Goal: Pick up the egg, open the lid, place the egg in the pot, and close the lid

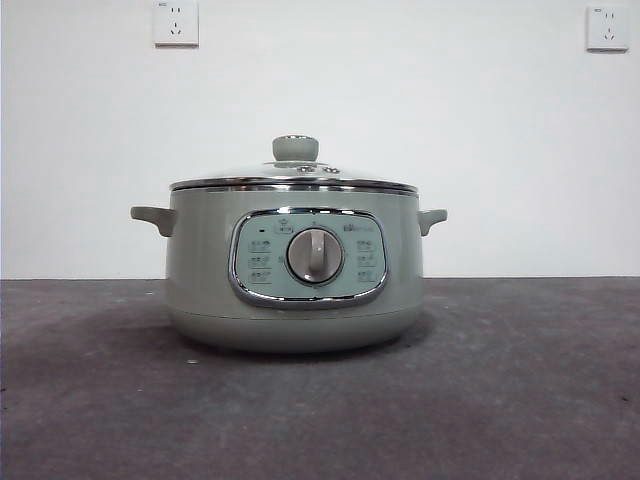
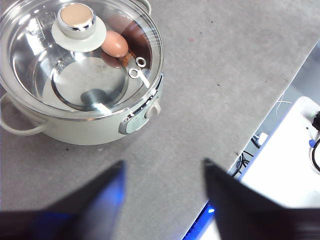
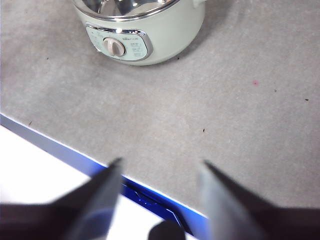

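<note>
grey table [image 2: 210,100], egg [image 2: 115,44] inside lidded pot [image 2: 90,131], both pincers open, empty, well apart

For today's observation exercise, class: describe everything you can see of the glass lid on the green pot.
The lid is round, shallow-domed clear glass with a shiny steel rim. On top sits a sage-green knob with a chrome band and a tan cap, beside two small metal-ringed vent holes. It sits level and closed on the pot. Through the glass the egg shows inside the pot. Neither hand touches it: the left hand and right hand are open, away from it.
</note>
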`<state>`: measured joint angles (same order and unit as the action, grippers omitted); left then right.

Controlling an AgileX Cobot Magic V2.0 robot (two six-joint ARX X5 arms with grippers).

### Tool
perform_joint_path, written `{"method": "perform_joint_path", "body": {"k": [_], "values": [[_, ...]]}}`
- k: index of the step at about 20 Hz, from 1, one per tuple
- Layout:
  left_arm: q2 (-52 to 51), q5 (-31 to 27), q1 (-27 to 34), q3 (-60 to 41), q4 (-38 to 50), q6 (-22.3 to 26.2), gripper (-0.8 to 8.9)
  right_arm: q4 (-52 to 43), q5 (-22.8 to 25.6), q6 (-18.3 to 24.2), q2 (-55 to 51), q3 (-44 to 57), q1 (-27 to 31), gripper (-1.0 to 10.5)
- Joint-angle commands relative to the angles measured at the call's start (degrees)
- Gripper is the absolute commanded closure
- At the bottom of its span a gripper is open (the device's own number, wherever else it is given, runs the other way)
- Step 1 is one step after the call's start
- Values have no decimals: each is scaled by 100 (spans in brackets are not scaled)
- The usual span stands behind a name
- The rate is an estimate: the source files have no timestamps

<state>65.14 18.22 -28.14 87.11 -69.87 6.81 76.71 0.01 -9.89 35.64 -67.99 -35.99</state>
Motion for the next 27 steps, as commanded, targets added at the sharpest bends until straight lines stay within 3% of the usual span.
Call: {"method": "perform_joint_path", "body": {"k": [1,5,7,23,27], "values": [[7,24,2,11,4,-35,822,-15,4,0,-17,50,-4,956],[7,22,2,11,4,-33,822,-20,7,-4,-17,50,-4,951],[7,17,2,11,7,-33,822,-17,4,-201,-17,48,-4,946],[11,-24,9,9,203,-35,817,-22,9,-205,-17,44,-4,946],[-11,-28,210,9,1032,107,817,-24,7,-205,-17,44,-4,946]]}}
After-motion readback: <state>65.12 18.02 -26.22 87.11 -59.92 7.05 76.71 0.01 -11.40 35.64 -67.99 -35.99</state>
